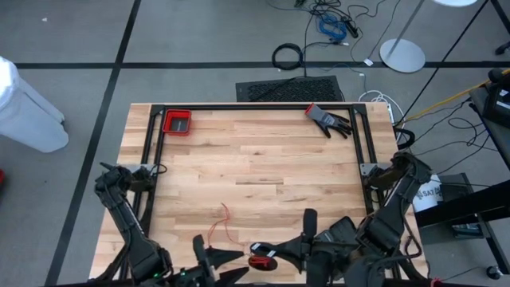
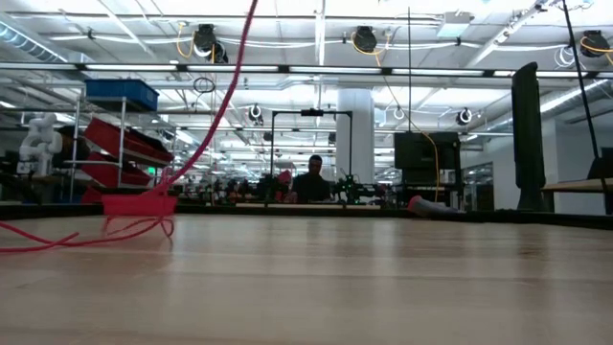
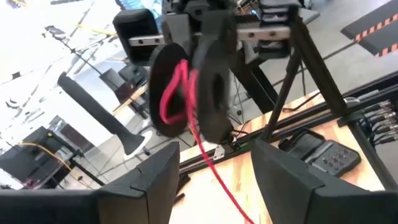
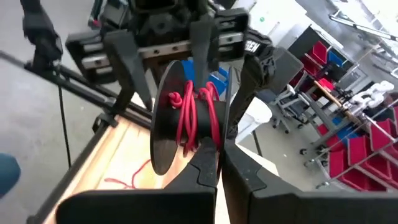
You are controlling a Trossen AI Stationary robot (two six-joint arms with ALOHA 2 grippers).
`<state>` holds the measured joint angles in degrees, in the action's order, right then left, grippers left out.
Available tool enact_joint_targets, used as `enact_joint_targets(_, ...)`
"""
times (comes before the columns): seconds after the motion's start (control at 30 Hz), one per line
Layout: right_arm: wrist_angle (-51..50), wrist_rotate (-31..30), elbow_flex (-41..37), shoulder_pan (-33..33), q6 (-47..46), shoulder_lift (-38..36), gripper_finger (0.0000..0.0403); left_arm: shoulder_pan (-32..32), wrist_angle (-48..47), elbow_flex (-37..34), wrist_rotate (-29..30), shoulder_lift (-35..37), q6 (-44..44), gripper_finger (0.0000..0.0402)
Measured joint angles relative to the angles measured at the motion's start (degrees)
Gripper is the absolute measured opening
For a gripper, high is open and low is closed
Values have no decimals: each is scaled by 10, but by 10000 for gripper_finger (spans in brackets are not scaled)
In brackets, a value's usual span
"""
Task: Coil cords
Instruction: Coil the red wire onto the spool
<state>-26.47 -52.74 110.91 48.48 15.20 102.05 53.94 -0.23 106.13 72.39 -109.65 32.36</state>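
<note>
Red cord (image 4: 198, 118) on black spool (image 4: 168, 121), rim clamped in right tool (image 4: 219, 163); left tool (image 3: 205, 171) apart, tips in view.

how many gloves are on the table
1: a black and grey work glove with a red cuff lies flat near the wooden table's far right corner. No others show, though the arms could hide something along the near edge.

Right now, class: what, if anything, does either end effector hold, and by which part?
The right end effector pinches the black spool of red cord by its rim; the left end effector holds nothing.
</note>
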Motion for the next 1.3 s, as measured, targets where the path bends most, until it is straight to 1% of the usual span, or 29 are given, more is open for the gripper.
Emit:
enact_joint_targets(0.2,7,-81,0,11,-18,-7,0,7,35,0,17,0,14,208)
enact_joint_targets(0.3,10,-89,0,18,-32,-12,0,0,43,0,22,0,10,208)
enact_joint_targets(0.43,14,-96,0,28,-38,-15,0,-17,38,0,34,0,-31,208)
enact_joint_targets(0.57,20,-133,0,40,-33,-16,0,-30,32,0,39,0,-56,207)
enact_joint_targets(0.7,20,-161,0,56,-21,-17,0,-35,-28,0,32,-1,-96,207)
enact_joint_targets(0.93,21,-165,0,79,-23,-25,0,-53,-97,0,28,-1,-167,207)
enact_joint_targets(1.0,22,-165,0,83,-21,-25,0,-58,-102,0,16,-1,-182,207)
enact_joint_targets(1.13,23,-165,0,84,-19,-25,0,-69,-115,0,-76,-1,-215,207)
enact_joint_targets(1.17,23,-165,0,83,-17,-25,0,-72,-116,0,-91,-1,-218,207)
enact_joint_targets(1.3,23,-165,0,83,-15,-26,0,-78,-129,0,-100,-1,-235,207)
